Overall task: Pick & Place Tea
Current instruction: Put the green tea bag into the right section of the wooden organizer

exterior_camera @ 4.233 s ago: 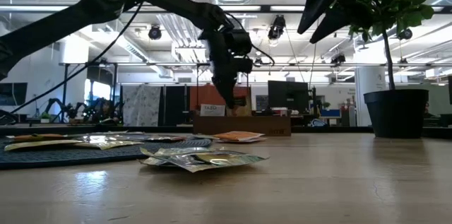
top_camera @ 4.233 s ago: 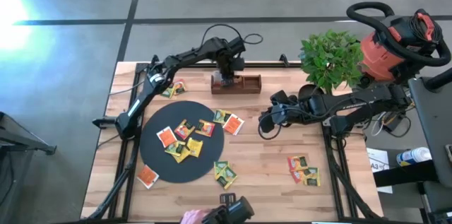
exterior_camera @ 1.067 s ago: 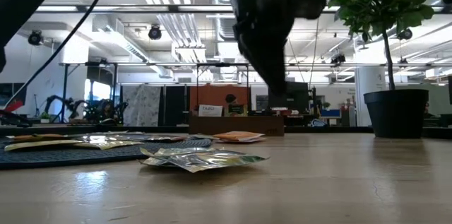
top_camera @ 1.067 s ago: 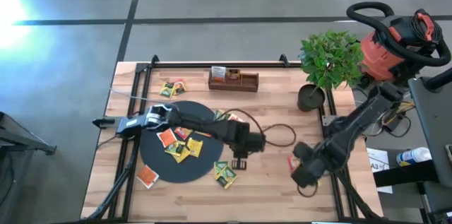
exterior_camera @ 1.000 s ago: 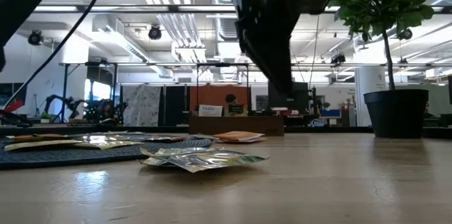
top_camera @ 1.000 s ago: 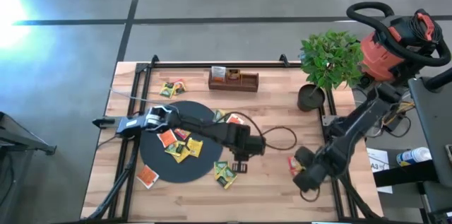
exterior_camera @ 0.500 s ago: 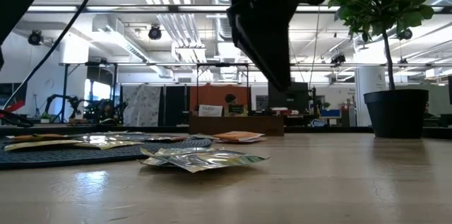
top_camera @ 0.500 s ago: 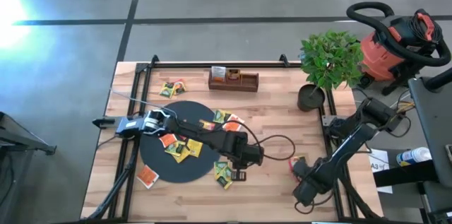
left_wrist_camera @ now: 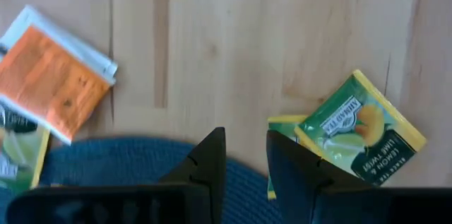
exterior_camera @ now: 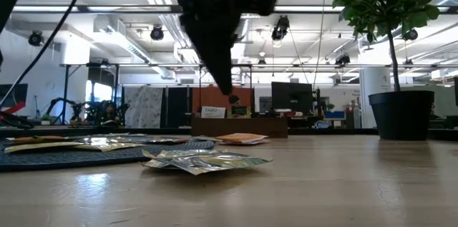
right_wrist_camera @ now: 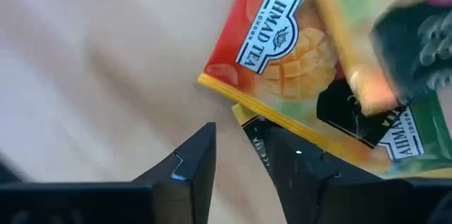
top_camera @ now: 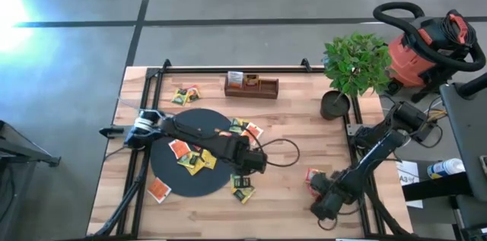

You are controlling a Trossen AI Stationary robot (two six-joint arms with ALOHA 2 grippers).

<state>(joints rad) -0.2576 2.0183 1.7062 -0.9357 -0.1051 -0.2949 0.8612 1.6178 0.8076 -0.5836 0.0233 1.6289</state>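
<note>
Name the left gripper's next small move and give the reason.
Probably lower the left gripper straight onto the green packet beside it. Its fingers stand slightly apart and empty, hovering at the black disc edge, with the packet flat on the wood next to one finger.

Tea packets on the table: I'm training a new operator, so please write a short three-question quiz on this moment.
1. True or false: the wooden tray sits on the black disc.
2. The red packet just ahead of the right pincer is printed with: A) Ahmad Tea, B) Lipton, C) nothing.
3. Fill in: the left pincer hovers at the disc's edge, next to a ___ and yellow lemon-lime packet.

Key: 1 false, the tray stands on the table apart from the disc; 2 A; 3 green.
</note>
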